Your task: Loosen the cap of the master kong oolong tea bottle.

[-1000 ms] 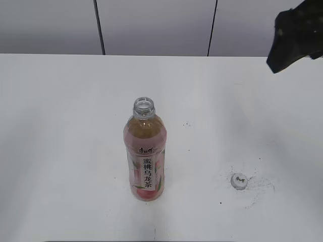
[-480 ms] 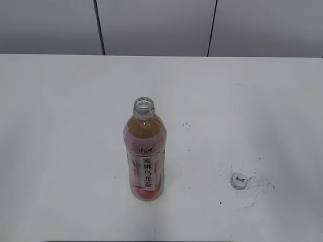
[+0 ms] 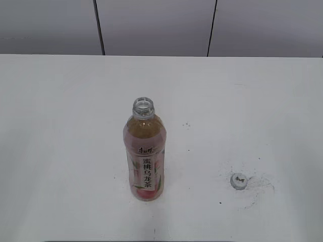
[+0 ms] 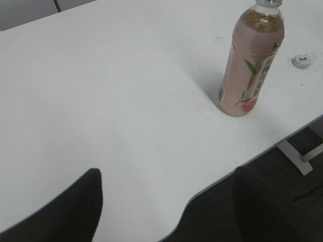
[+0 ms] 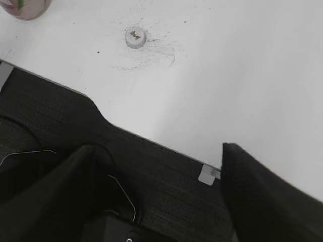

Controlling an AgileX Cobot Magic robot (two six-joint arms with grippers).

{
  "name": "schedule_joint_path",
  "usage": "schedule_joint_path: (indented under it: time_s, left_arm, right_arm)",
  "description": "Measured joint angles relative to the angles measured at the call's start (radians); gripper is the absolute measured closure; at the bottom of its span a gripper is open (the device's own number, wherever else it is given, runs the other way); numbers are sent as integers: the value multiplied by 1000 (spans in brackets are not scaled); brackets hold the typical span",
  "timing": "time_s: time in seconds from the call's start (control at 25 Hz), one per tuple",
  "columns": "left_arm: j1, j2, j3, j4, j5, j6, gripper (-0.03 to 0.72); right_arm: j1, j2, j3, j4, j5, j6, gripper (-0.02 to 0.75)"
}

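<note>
The master kong oolong tea bottle [image 3: 145, 157] stands upright on the white table, its neck open with no cap on it. It also shows in the left wrist view [image 4: 250, 63] and its base just enters the right wrist view [image 5: 25, 7]. The cap [image 3: 238, 180] lies on the table to the bottle's right, logo up, also seen in the right wrist view [image 5: 135, 37] and the left wrist view [image 4: 301, 61]. My left gripper [image 4: 169, 201] is open and empty over the table's front edge. My right gripper [image 5: 159, 189] is open and empty, off the table's front edge. Neither shows in the exterior view.
The white table [image 3: 60, 126] has dark scuff marks [image 3: 257, 189] around the cap. Its front edge [image 4: 237, 166] has a curved notch, with dark floor [image 5: 151, 166] and cables below. A grey panelled wall [image 3: 156, 25] stands behind.
One second ago a dark arm part showed at the exterior view's top right; it has moved out of view. The bottle and the cap have not moved.
</note>
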Motion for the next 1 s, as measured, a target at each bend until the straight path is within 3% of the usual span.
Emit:
schedule_joint_path:
  time_s: [0.28,1.0]
  left_arm:
    - [0,0,1,-7,-15,1,222]
    - [0,0,1,-7,-15,2,242]
  right_arm:
    - [0,-113,119,-1,-105,0,162]
    - [0,-114,122,-2,-123,0,162]
